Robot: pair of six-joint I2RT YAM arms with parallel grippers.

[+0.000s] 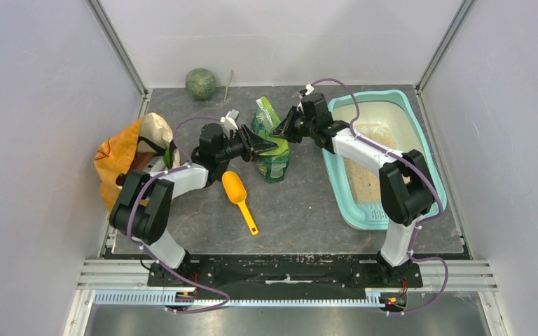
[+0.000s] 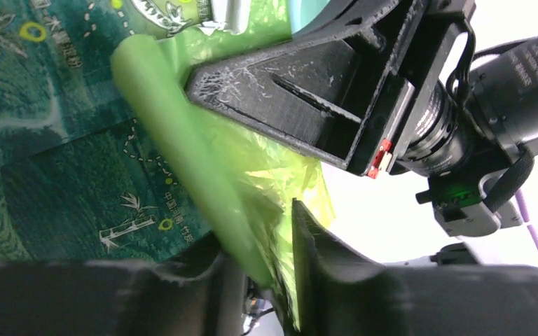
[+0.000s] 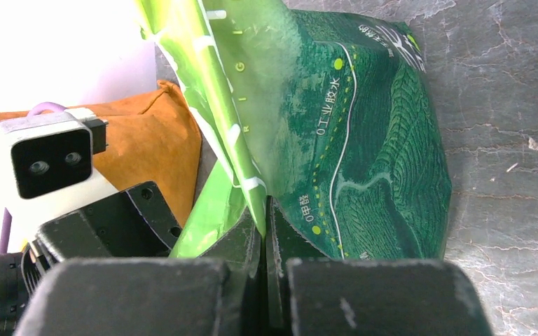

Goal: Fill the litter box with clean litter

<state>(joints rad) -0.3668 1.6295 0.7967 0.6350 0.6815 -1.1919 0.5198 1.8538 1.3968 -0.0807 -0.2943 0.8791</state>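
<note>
Both grippers are at the pale top edge of the green pouch (image 1: 273,159), the left gripper (image 2: 277,269) still closing from 9 o'clock and the right gripper (image 3: 265,210) clamped shut from 1 o'clock, at the middle of the dark stone-patterned surface (image 1: 301,210). At 3 o'clock the litter box (image 1: 335,175) is laid with its long axis running 12 to 6, grille step toward 6, and clean litter (image 1: 364,175) is spread along its floor. White walls are seen on three sides.

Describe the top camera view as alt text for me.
The left gripper is closing on and the right gripper pinches a green pouch mid-table. The teal litter box at right holds some pale litter; an orange scoop lies near the pouch.
</note>
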